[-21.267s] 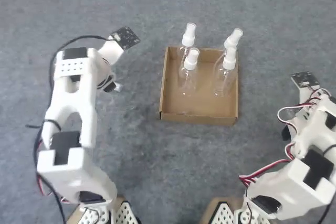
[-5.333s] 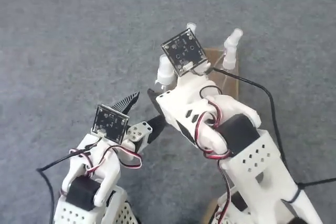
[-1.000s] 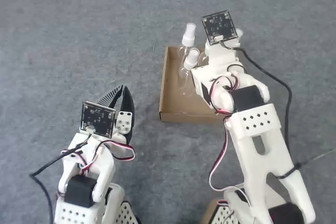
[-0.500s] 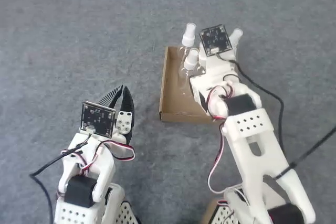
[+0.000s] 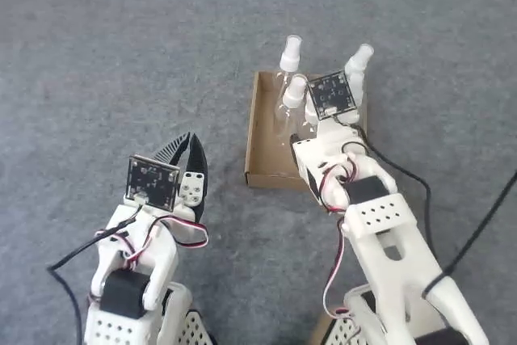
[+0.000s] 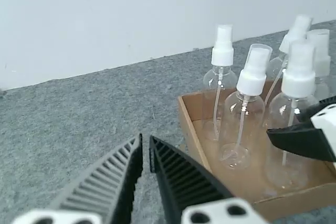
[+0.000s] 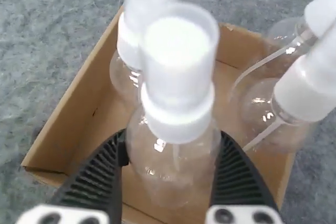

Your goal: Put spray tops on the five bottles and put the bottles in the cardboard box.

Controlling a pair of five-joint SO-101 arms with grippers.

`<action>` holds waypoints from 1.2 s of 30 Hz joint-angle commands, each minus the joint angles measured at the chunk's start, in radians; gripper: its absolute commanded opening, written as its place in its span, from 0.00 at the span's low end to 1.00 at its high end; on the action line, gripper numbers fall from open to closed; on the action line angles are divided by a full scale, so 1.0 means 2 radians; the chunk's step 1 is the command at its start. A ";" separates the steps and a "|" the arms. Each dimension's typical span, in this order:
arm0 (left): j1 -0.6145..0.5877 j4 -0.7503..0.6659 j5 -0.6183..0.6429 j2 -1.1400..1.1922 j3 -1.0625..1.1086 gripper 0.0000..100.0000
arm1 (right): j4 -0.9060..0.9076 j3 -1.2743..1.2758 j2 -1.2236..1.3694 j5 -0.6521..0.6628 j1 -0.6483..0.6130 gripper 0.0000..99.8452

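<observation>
Extending from the near edge of the desk, the right arm leans forward over the cardboard box (image 5: 253, 131), its wrist bent down into it. The right tool (image 7: 170, 150) is closed around a clear bottle (image 7: 173, 103), one ribbed black finger pressed against each side of the bottle's body. This held bottle stands upright just inside the box's near wall and wears a white spray top (image 7: 176, 61). Four other bottles (image 6: 247, 114), each also capped in white, stand upright in the box behind it, towards its far wall.

The left arm sits folded back by the desk's near left corner, well apart from the box. The left tool (image 6: 146, 153) points towards the far edge, its fingers drawn nearly together with a thin gap between them, holding nothing.

The desk (image 5: 121, 62) is covered in grey, felt-like fabric. The box rests a little towards the far edge, about midway across. A plain white wall (image 6: 105, 14) rises behind the far edge.
</observation>
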 commanded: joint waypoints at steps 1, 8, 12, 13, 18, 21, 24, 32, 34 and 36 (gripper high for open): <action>-0.002 -0.009 0.002 -0.008 -0.005 0.01 | -0.019 0.002 -0.022 -0.005 0.000 0.07; -0.002 -0.009 0.002 -0.008 -0.005 0.01 | -0.017 0.020 -0.022 -0.002 0.000 0.07; -0.002 -0.009 0.002 -0.008 -0.005 0.01 | -0.017 0.020 -0.022 -0.004 -0.001 0.07; -0.002 -0.009 0.002 -0.008 -0.005 0.01 | -0.017 0.020 -0.022 -0.004 -0.001 0.07; -0.002 -0.009 0.002 -0.008 -0.005 0.01 | -0.020 0.028 -0.022 -0.002 -0.002 0.07; -0.002 -0.009 0.002 -0.008 -0.005 0.01 | -0.022 0.032 -0.023 -0.003 -0.004 0.11; -0.002 -0.009 0.002 -0.008 -0.005 0.01 | -0.020 0.033 -0.023 -0.005 -0.005 0.16; -0.002 -0.009 0.002 -0.008 -0.005 0.01 | -0.017 0.033 -0.027 -0.005 -0.006 0.18; -0.002 -0.009 0.002 -0.008 -0.005 0.01 | -0.017 0.033 -0.027 -0.005 -0.006 0.18; -0.002 -0.009 0.002 -0.008 -0.005 0.01 | -0.017 0.033 -0.027 -0.005 -0.006 0.18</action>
